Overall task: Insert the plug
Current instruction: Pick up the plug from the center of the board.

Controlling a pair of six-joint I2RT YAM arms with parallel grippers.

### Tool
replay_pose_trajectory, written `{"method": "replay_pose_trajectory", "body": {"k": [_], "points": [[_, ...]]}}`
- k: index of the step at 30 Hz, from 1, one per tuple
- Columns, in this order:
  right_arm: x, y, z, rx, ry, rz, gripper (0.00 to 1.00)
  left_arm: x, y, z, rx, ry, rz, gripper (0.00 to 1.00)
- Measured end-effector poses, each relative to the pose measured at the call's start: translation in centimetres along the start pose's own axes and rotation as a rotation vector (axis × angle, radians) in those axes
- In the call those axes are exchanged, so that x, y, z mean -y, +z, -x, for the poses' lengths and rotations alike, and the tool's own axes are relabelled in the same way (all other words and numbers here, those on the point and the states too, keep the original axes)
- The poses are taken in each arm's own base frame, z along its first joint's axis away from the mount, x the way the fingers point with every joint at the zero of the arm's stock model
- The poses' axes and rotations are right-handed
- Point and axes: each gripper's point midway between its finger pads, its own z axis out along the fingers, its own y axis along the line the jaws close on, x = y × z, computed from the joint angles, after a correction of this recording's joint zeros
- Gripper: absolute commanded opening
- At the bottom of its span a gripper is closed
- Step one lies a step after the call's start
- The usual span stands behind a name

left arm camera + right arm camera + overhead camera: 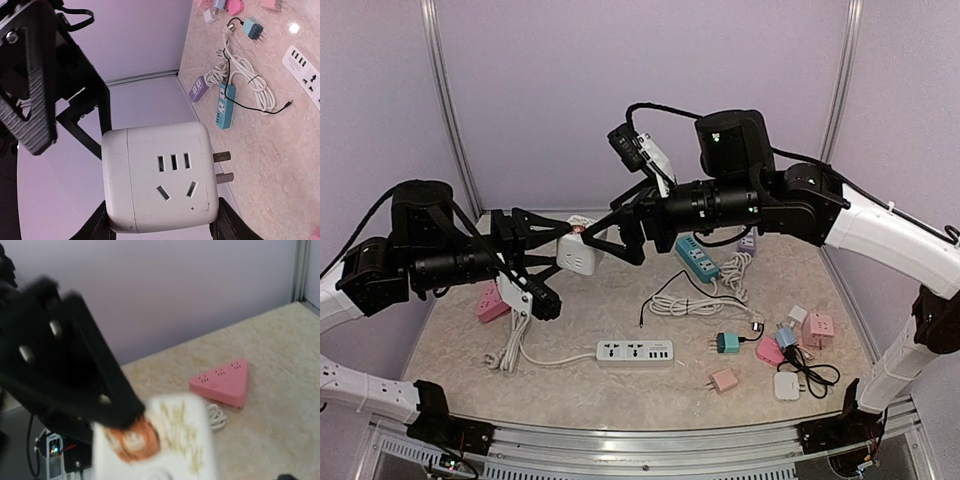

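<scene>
My left gripper (565, 252) is shut on a white cube socket adapter (578, 256) and holds it in the air above the table's left back. In the left wrist view the adapter (157, 175) fills the lower middle, socket face towards the camera, its two prongs (222, 166) pointing right, my gripper (160, 227) clamping its sides. My right gripper (605, 240) is right next to the adapter and looks open; one of its fingers (30, 85) shows at upper left. The right wrist view is blurred: the adapter (160, 440) carries an orange mark, and the left gripper's black finger (75, 370) rests on it.
On the table lie a white power strip (635, 352), a blue strip (697, 258), a pink triangular strip (492, 302), a purple adapter (747, 243), a coiled white cord (705, 300), a thin black cable (655, 295), and several small teal, pink and white plugs at front right (790, 345).
</scene>
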Motion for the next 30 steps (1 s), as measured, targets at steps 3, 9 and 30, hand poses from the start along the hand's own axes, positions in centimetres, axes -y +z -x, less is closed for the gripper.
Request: {"method": "replay_pose_trajectory", "body": {"k": [3, 9, 30], "points": [[-0.1, 0.0, 0.1, -0.027, 0.007, 0.004, 1.00, 2.0, 0.5, 0.1, 0.002, 0.075, -0.051, 0.00], [0.1, 2.8, -2.1, -0.146, 0.011, 0.023, 0.96, 3.0, 1.3, 0.0, 0.000, 0.155, -0.090, 0.00], [2.1, 5.4, -6.0, -0.284, 0.052, -0.046, 0.00, 4.1, 1.3, -0.8, -0.052, 0.088, -0.140, 0.86]]}}
